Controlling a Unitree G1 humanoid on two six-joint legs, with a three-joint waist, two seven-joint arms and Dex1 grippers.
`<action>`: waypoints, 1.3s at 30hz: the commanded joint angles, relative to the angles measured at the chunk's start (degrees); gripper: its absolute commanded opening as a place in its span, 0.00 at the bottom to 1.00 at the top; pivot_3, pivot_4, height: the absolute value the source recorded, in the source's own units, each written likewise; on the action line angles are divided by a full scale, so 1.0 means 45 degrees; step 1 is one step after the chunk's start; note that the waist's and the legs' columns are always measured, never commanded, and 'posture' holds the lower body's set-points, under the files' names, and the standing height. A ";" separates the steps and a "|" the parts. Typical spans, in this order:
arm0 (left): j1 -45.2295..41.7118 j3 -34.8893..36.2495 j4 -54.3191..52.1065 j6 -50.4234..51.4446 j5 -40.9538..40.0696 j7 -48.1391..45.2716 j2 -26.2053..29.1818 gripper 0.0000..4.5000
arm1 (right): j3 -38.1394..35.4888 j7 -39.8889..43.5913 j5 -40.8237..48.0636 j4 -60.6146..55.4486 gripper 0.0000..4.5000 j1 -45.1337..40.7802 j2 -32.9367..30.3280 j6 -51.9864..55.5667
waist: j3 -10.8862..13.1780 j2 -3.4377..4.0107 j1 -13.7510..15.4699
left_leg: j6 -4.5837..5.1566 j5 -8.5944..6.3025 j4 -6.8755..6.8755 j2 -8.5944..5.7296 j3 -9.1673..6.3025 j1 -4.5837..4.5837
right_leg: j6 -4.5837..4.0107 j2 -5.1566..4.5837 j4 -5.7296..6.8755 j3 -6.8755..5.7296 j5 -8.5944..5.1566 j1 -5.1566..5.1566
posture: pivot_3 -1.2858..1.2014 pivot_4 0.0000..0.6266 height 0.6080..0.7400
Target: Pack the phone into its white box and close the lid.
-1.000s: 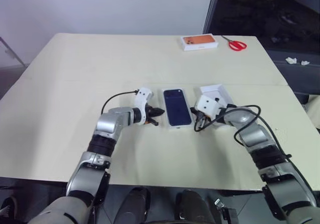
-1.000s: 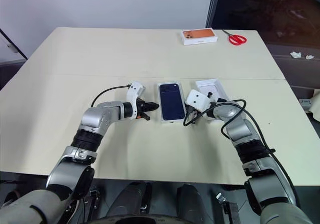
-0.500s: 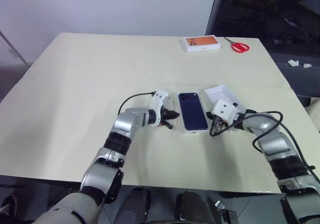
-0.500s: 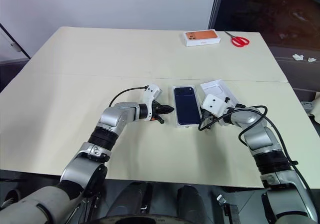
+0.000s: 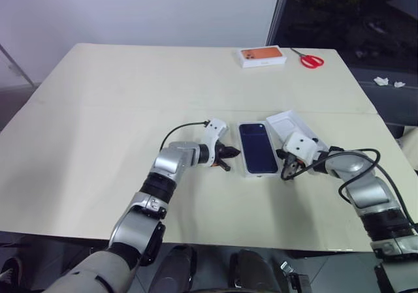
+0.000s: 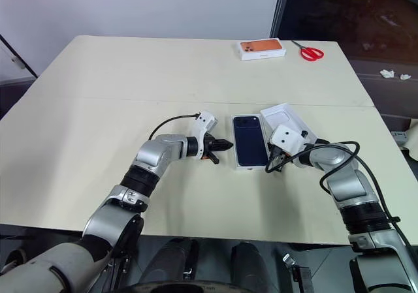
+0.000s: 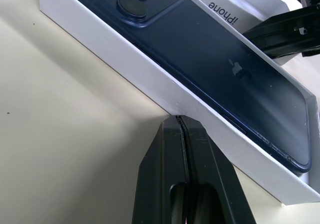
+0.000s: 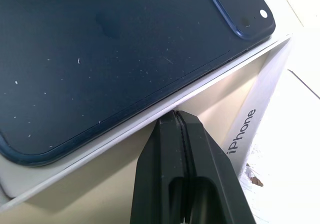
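Observation:
The dark blue phone (image 5: pixel 257 147) lies back up in the white box (image 7: pixel 150 82) on the table's middle, its camera cluster at the far end. My left gripper (image 5: pixel 230 153) is shut, and its tips (image 7: pixel 178 119) press the box's left long wall. Across the box, my right gripper (image 5: pixel 285 170) is shut too, its tips (image 8: pixel 175 115) against the right long wall near its middle. The lid (image 5: pixel 285 121) lies open side up just right of the box, behind the right gripper, touching or almost touching the box.
A white box with an orange face (image 5: pixel 261 56) and red-handled scissors (image 5: pixel 307 59) lie at the table's far edge. The table's right edge (image 5: pixel 392 151) runs close beside my right arm. A seam (image 5: pixel 117 105) crosses the tabletop behind the box.
Both shut grippers have moved to the right with the white box and phone between them; the box has slid right across the table. The lid has shifted slightly right.

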 commanded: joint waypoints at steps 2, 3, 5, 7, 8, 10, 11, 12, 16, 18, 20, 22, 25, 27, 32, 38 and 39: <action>0.0471 -0.0467 -0.0416 0.0566 -0.0154 -0.0315 -0.0073 0.19 | -0.0073 0.0579 0.0960 -0.0052 0.12 -0.0331 0.0389 0.1146 | 0.0000 0.0000 -0.0018 | -0.0001 0.0000 -0.0002 0.0008 0.0000 0.0000 | 0.0000 0.0005 0.0001 0.0000 0.0000 -0.0001 | 0.52 0.24 1.00; 0.0507 -0.0420 -0.0478 0.0556 -0.0127 -0.0247 -0.0046 0.29 | -0.0044 0.0468 0.0824 -0.0024 0.20 -0.0425 0.0367 0.1094 | 0.0000 0.0000 -0.0032 | -0.0002 0.0000 -0.0001 0.0010 0.0000 0.0000 | 0.0000 0.0005 0.0001 0.0000 0.0000 -0.0001 | 0.52 0.24 1.00; 0.0524 -0.0342 -0.0545 0.0558 -0.0088 -0.0206 0.0034 0.50 | 0.0098 0.0434 0.0503 -0.0002 0.41 -0.0510 0.0221 0.0921 | 0.0000 0.0001 -0.0049 | -0.0003 0.0000 -0.0001 0.0013 0.0001 0.0003 | 0.0000 0.0005 0.0002 0.0002 0.0000 -0.0001 | 0.52 0.24 1.00; 0.0464 -0.0276 -0.0524 0.0459 -0.0054 -0.0165 0.0150 0.71 | 0.0233 0.0565 0.0278 -0.0006 0.64 -0.0534 0.0039 0.0780 | -0.0001 0.0003 -0.0098 | -0.0005 0.0001 -0.0001 0.0017 0.0000 0.0009 | -0.0001 0.0007 0.0002 0.0002 0.0000 0.0001 | 0.52 0.24 1.00; 0.0410 -0.0234 -0.0474 0.0430 -0.0062 -0.0157 0.0212 0.71 | 0.0280 0.0685 0.0223 -0.0019 0.75 -0.0539 -0.0047 0.0800 | -0.0001 0.0003 -0.0138 | -0.0006 0.0002 -0.0001 0.0020 0.0001 0.0011 | -0.0001 0.0008 0.0002 0.0002 0.0000 0.0002 | 0.52 0.24 1.00; 0.0311 -0.0162 -0.0380 0.0406 -0.0100 -0.0153 0.0324 0.71 | 0.0353 0.0932 0.0168 -0.0124 0.96 -0.0506 -0.0219 0.0755 | -0.0001 0.0002 -0.0285 | -0.0007 0.0001 -0.0002 0.0025 0.0001 0.0013 | 0.0000 0.0014 0.0002 0.0002 0.0000 0.0003 | 0.52 0.24 1.00; 0.0269 -0.0131 -0.0339 0.0409 -0.0123 -0.0153 0.0370 0.71 | 0.0382 0.1054 0.0161 -0.0193 0.96 -0.0478 -0.0300 0.0691 | -0.0002 0.0002 -0.0312 | -0.0007 0.0001 -0.0005 0.0027 0.0000 0.0013 | 0.0000 0.0015 0.0005 0.0002 0.0000 0.0003 | 0.52 0.24 1.00; 0.0232 -0.0103 -0.0274 0.0366 -0.0113 -0.0131 0.0422 0.71 | 0.0401 0.1135 0.0134 -0.0245 0.96 -0.0469 -0.0386 0.0620 | -0.0001 0.0001 -0.0336 | -0.0007 0.0001 -0.0007 0.0027 -0.0001 0.0013 | 0.0001 0.0016 0.0005 0.0002 0.0000 0.0003 | 0.52 0.24 1.00; 0.0358 -0.0113 -0.0196 0.0143 -0.0037 -0.0088 0.0597 0.71 | 0.0412 0.1198 0.0001 -0.0203 0.96 -0.0582 -0.0569 0.0512 | 0.0000 0.0001 -0.0367 | -0.0008 0.0002 -0.0009 0.0033 0.0000 0.0014 | 0.0003 0.0023 0.0007 0.0002 0.0000 0.0000 | 0.52 0.24 1.00; 0.0450 -0.0114 -0.0274 0.0148 -0.0082 -0.0096 0.0654 0.71 | 0.0386 0.1178 -0.0043 -0.0074 0.96 -0.0642 -0.0563 0.0396 | -0.0001 0.0001 -0.0369 | -0.0009 0.0002 -0.0009 0.0038 0.0000 0.0015 | 0.0003 0.0026 0.0007 0.0002 0.0001 -0.0001 | 0.52 0.24 1.00; 0.0550 -0.0118 -0.0452 0.0261 -0.0132 -0.0083 0.0726 0.71 | 0.0362 0.1163 -0.0084 0.0082 0.96 -0.0711 -0.0585 0.0284 | -0.0001 0.0001 -0.0390 | -0.0009 0.0002 -0.0010 0.0039 -0.0001 0.0016 | 0.0003 0.0026 0.0007 0.0003 0.0001 -0.0001 | 0.52 0.24 1.00; 0.0944 -0.0232 -0.1036 0.0481 -0.0189 -0.0217 0.0966 0.71 | 0.0290 0.1056 -0.0174 0.0314 0.96 -0.0828 -0.0645 0.0111 | 0.0000 0.0001 -0.0444 | -0.0010 0.0002 -0.0011 0.0040 0.0000 0.0016 | 0.0003 0.0026 0.0007 0.0004 0.0001 -0.0002 | 0.52 0.24 1.00; 0.1464 -0.0309 -0.1675 0.0695 -0.0221 -0.0240 0.1300 0.71 | 0.0221 0.1001 -0.0225 0.0478 0.96 -0.0929 -0.0745 -0.0050 | 0.0000 0.0001 -0.0549 | -0.0012 0.0001 -0.0030 0.0043 -0.0001 0.0016 | 0.0003 0.0027 0.0007 0.0008 0.0001 -0.0012 | 0.52 0.24 1.00; 0.1757 -0.0219 -0.2099 0.0734 -0.0250 -0.0131 0.1506 0.71 | 0.0099 0.1016 -0.0120 0.0562 0.96 -0.1037 -0.0793 -0.0070 | 0.0001 0.0002 -0.0619 | -0.0013 0.0002 -0.0034 0.0044 0.0000 0.0015 | 0.0003 0.0027 0.0007 0.0009 0.0000 -0.0014 | 0.52 0.24 1.00; 0.2126 0.0316 -0.3187 0.0027 -0.0341 0.0327 0.1868 0.71 | -0.0716 0.1185 0.1067 0.0675 0.96 -0.1716 -0.0639 0.1614 | 0.0010 0.0013 -0.0648 | -0.0014 0.0002 -0.0033 0.0045 0.0000 0.0012 | 0.0002 0.0025 0.0008 0.0014 0.0001 -0.0022 | 0.52 0.24 1.00; 0.2438 0.0996 -0.3743 -0.1395 -0.0616 0.0476 0.2606 0.71 | -0.1262 0.1046 0.2001 0.0887 0.96 -0.2787 -0.0657 0.4285 | 0.0036 0.0046 -0.0653 | -0.0020 0.0005 -0.0045 0.0051 0.0012 -0.0022 | -0.0002 0.0025 0.0026 0.0033 0.0003 -0.0083 | 0.52 0.24 1.00; 0.2449 0.1102 -0.3751 -0.1563 -0.0651 0.0520 0.2707 0.71 | -0.1360 0.1064 0.2221 0.0855 0.96 -0.2981 -0.0632 0.4822 | 0.0037 0.0047 -0.0637 | -0.0021 0.0006 -0.0046 0.0051 0.0012 -0.0036 | -0.0002 0.0025 0.0030 0.0033 0.0002 -0.0098 | 0.52 0.24 1.00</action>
